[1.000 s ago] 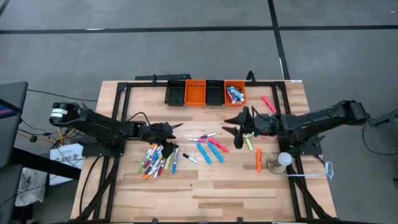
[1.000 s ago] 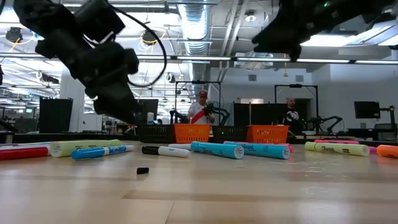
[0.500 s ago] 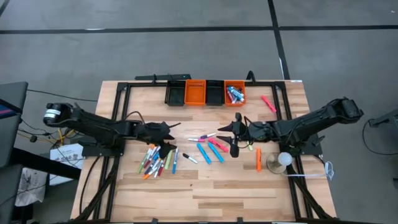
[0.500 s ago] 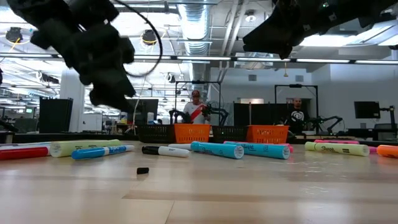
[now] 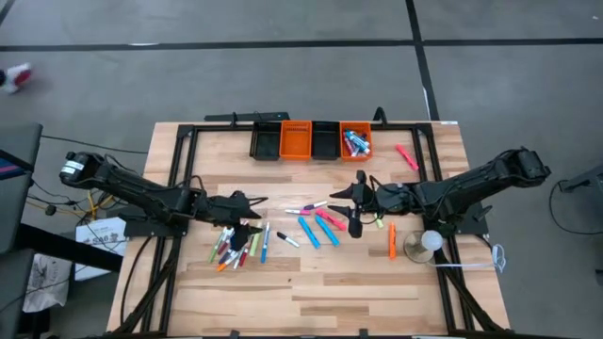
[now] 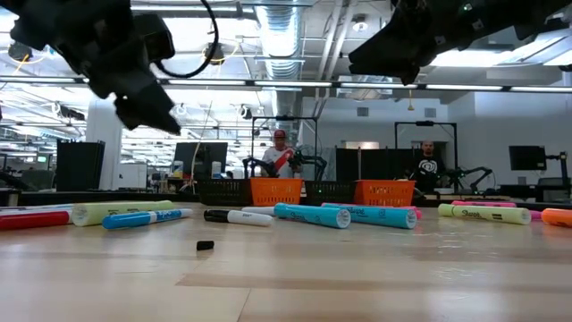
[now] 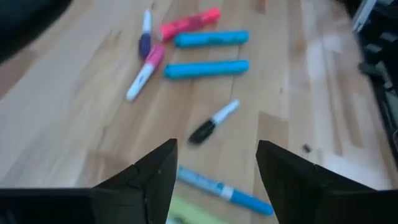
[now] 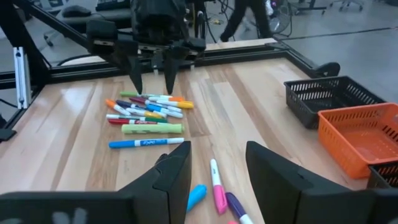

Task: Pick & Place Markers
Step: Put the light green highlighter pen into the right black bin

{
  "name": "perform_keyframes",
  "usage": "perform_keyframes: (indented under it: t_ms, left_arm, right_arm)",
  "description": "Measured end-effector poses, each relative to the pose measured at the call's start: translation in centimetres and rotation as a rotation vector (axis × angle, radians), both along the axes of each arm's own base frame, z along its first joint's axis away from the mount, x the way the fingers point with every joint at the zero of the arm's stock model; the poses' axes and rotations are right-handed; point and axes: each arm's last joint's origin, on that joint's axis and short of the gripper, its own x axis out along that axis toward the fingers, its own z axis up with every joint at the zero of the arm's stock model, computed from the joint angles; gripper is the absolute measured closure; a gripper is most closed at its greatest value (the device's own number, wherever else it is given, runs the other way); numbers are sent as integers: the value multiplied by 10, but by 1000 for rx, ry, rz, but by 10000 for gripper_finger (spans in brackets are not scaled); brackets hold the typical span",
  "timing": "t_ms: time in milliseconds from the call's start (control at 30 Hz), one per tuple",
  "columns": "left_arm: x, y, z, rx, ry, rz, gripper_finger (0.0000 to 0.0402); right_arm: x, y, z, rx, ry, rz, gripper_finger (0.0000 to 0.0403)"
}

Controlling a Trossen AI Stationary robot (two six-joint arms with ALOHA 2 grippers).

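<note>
- Orange bin at the worktop's far edge already held a few markers in the high view; most markers lay loose, piled left and scattered centre.
- Low view: the left tool had risen clear of the markers since a second ago.
- Left wrist view: the left tool's fingers stood apart, holding nothing.
- Right wrist view: the right tool hung open and empty over centre markers.

Markers pink, blue, green (mixed); bins orange & black; table pale wood.
</note>
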Motion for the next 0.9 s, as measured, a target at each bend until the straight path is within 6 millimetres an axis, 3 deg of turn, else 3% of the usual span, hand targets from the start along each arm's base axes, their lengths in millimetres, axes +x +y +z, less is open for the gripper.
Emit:
perform_keyframes:
  t_ms: [233, 667, 900]
  left_arm:
    - [-10, 8, -7, -31, 118, 106, 186]
    - [-8, 12, -7, -33, 114, 129, 188]
    - [-8, 13, -6, 1, 97, 166, 188]
  right_arm:
    - [-1, 0, -7, 50, 62, -23, 261]
    - [-2, -24, -27, 63, 202, -244, 284]
    - [-2, -25, -26, 67, 194, -248, 284]
